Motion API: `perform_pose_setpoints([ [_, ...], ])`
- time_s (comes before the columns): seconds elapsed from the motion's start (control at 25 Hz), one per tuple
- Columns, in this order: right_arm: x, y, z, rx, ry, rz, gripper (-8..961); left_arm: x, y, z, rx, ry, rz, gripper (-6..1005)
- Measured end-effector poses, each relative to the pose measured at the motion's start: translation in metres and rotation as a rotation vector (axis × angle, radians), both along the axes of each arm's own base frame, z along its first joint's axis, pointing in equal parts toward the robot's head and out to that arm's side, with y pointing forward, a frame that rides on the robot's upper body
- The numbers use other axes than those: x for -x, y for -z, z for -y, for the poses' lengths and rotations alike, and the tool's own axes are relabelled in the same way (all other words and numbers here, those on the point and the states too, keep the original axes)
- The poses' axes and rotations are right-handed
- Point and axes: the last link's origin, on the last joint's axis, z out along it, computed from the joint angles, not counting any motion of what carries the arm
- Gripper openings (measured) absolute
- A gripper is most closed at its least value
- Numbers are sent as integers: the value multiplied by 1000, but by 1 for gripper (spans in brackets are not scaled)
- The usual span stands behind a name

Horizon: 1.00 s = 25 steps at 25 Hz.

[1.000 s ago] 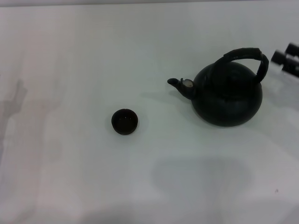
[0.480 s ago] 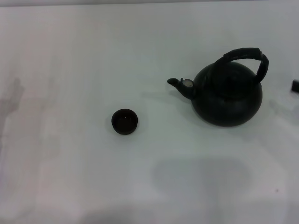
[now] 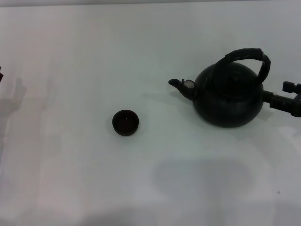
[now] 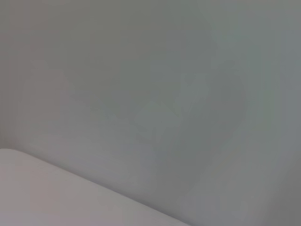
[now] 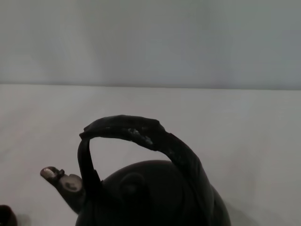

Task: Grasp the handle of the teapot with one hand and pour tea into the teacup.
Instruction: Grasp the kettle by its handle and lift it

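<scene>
The black teapot (image 3: 229, 96) stands on the white table at the right of the head view, its spout (image 3: 181, 85) pointing left. The ribbed arched handle (image 3: 244, 53) loops upright over its top. The small dark teacup (image 3: 125, 123) stands apart, to the pot's lower left. My right gripper (image 3: 284, 95) reaches in from the right edge, level with the pot's body and close against its right side, below the handle. The right wrist view shows the handle (image 5: 141, 132), the pot (image 5: 155, 197) and the spout (image 5: 59, 176) close up. A dark sliver of my left arm (image 3: 1, 75) shows at the left edge.
The white table (image 3: 141, 47) spreads around both objects. The left wrist view shows only a plain pale surface (image 4: 150, 94). A soft shadow lies on the table (image 3: 202, 176) in front of the pot.
My right gripper was at the upper right edge, slid almost out of view, and now sits lower, beside the pot's right side. A dark sliver has appeared at the left edge. Pot and cup have not moved.
</scene>
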Motion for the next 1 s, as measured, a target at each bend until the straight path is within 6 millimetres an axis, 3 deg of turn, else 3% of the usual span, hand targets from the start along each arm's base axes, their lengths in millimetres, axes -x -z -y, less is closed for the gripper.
perform_pose_setpoints([
  [0.16, 5, 1, -4, -12, -11, -23, 776, 0, 0, 0, 0, 0, -1, 890],
  [0.4, 11, -1, -11, -26, -24, -47, 667, 1, -2, -1, -6, -3, -2, 889],
  [1.0, 17, 6, -33, -39, -30, -71, 568, 5, -7, 0, -30, -23, -1, 890],
])
